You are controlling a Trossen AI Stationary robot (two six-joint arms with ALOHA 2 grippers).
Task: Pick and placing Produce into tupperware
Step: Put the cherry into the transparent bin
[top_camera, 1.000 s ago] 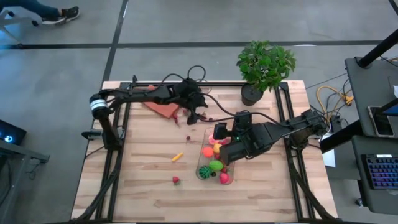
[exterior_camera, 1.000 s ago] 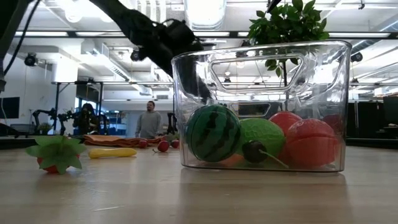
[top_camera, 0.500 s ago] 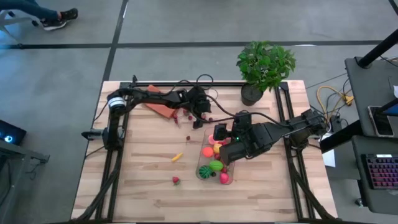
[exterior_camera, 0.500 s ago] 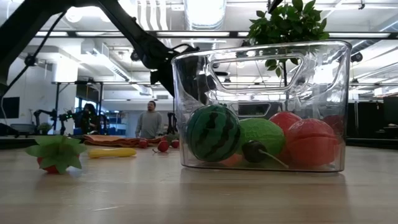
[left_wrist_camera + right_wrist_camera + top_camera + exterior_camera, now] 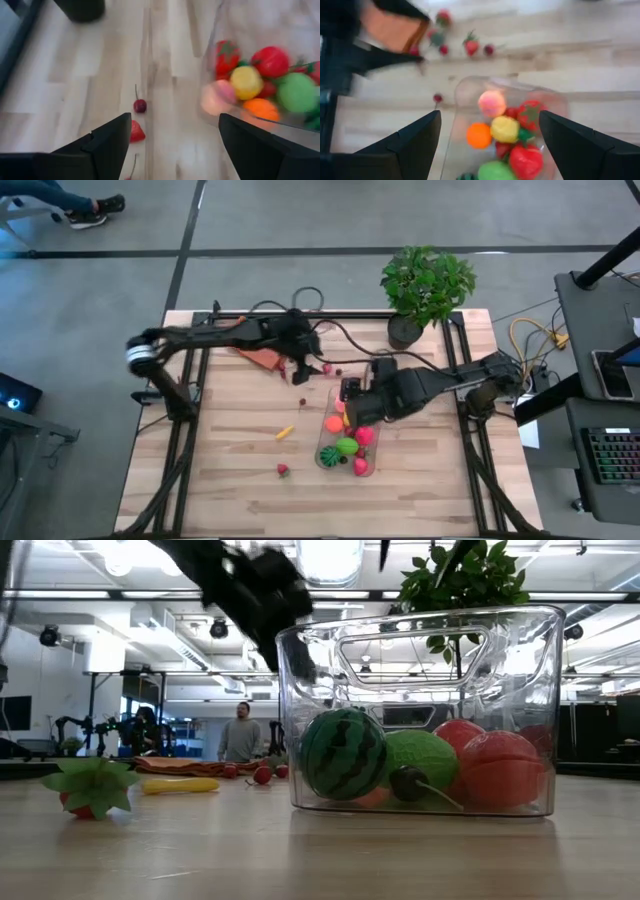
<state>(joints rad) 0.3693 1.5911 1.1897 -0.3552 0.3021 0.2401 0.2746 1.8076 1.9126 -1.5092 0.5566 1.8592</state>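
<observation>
No writing can be read. Both the left gripper (image 5: 170,145) and the right gripper (image 5: 490,145) are spread wide, seemingly empty, near the tub (image 5: 348,432).

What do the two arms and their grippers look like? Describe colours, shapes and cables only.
Both arms are dark, jointed links. The left arm has a pale ring at one joint, and black cables loop along it. The right arm is bulkier and also trails a black cable. The left gripper and right gripper each have two flat, dark, wedge-shaped fingers.
</observation>
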